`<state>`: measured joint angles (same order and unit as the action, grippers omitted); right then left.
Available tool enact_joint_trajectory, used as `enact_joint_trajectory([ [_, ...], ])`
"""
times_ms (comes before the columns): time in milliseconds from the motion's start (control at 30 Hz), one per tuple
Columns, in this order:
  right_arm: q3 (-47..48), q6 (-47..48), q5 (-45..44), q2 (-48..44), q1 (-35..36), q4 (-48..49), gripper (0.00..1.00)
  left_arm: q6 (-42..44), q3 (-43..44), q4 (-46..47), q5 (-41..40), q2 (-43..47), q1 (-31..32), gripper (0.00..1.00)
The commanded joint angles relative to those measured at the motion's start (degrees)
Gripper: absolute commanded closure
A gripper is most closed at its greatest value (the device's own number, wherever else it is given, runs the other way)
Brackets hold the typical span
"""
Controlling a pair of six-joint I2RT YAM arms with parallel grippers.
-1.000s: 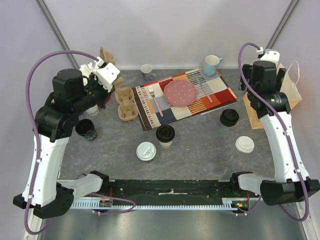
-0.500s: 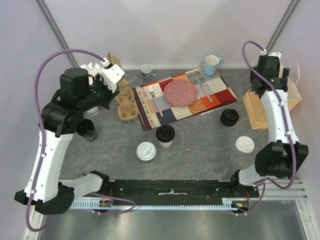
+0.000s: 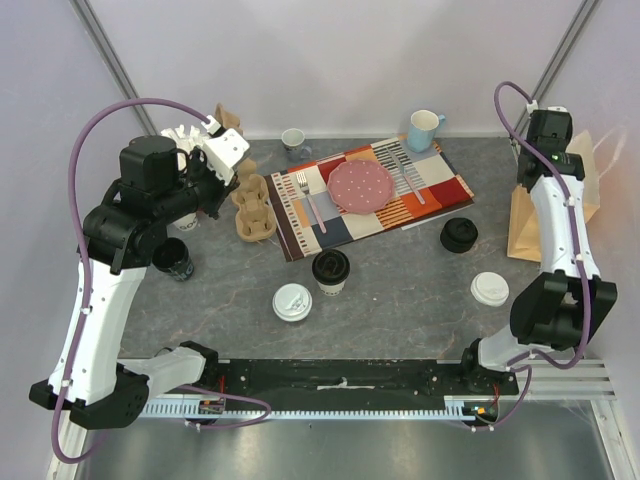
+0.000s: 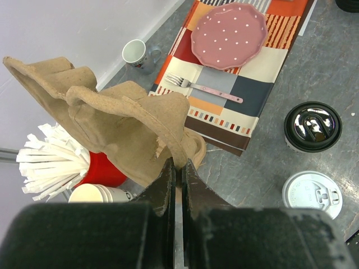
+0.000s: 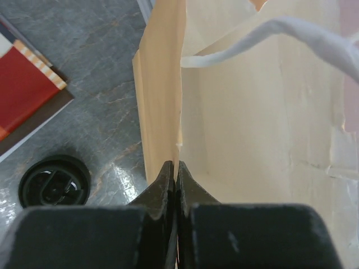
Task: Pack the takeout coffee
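Pale walls [image 3: 330, 60] enclose the grey marbled surface [image 3: 400, 290]; the left pincer [image 4: 178, 163] clamps a brown pulp cup carrier [image 4: 118, 112], the right pincer [image 5: 175, 167] pinches a tan paper bag [image 5: 241, 112] at its edge.

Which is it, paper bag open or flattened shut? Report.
Open: the right wrist view looks inside the paper bag between its spread walls, with the right gripper shut on one wall's rim.

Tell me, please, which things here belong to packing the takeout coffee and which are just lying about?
For the job:
cream cup with black lid
white lids
cardboard cup carrier, pinched by left claw
paper bag, pinched by right claw

Lying about:
pink dotted plate
patchwork placemat
blue mug
small grey mug
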<state>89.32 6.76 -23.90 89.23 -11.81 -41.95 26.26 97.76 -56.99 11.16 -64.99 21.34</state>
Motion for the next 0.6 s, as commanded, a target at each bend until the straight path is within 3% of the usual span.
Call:
enact_joint_trajectory([
  [0, 3.05, 1.32, 4.3, -5.55, 0.74, 1.44, 1.0, 0.02, 2.18, 1.18, 1.76, 0.22, 0.01, 0.98],
  [233, 15.76, 1.94, 0.18, -8.63, 11.45, -6.36, 1.0, -0.33, 1.91, 1.09, 1.94, -0.05, 0.01, 0.98],
  [267, 17.63, -0.15, -0.87, -8.81, 16.07, -7.69, 1.0, -0.51, 1.74, 1.09, 2.11, -0.22, 0.01, 0.98],
  [333, 21.75, -5.15, 0.25, -9.86, 17.96, -12.59, 1.0, -0.77, 1.65, 1.18, 2.64, -0.4, 0.01, 0.98],
  [500, 15.29, -19.48, 16.66, -16.45, 19.46, -15.52, 1.0, -1.21, 0.86, 2.06, 4.48, -0.92, 0.01, 0.98],
  [567, 10.28, -21.87, 19.23, -19.09, 20.77, -16.66, 1.0, -1.56, 0.42, 2.67, 5.97, -1.28, 0.01, 0.98],
])
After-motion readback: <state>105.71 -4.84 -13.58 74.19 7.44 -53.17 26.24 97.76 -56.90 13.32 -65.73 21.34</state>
